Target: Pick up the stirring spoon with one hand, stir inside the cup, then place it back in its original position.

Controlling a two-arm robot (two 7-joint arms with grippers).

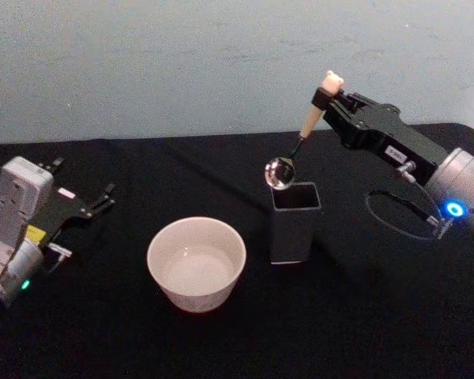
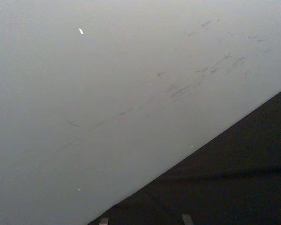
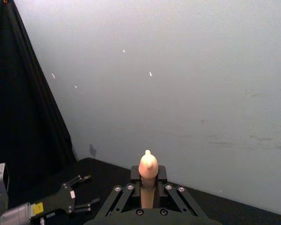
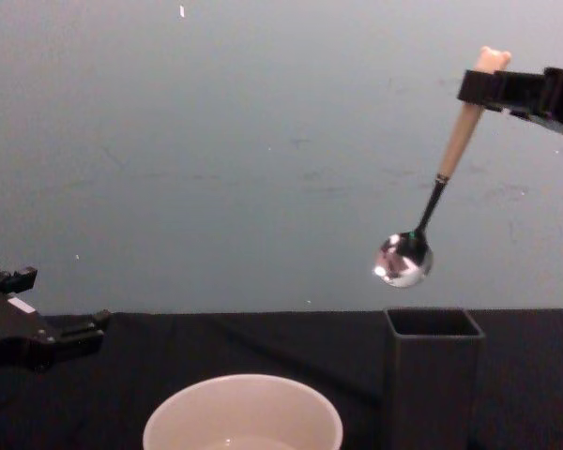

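Black-draped table (image 1: pixel 221 347), pale wall behind. Dark grey square holder (image 1: pixel 294 223), my landmark. Stirring spoon (image 1: pixel 302 136): hanging tilted, bowl just above the holder's mouth, clear for carrying. Right gripper (image 1: pixel 325 96): above the holder, fingers clamped near the bear head. Cream cup (image 1: pixel 196 263): left of the holder. Left gripper (image 1: pixel 103 197): parked far left, fingers spread, empty.

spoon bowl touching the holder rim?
Apart. The chest view shows wall between the stirring spoon bowl and the holder rim; the right gripper holds it up.
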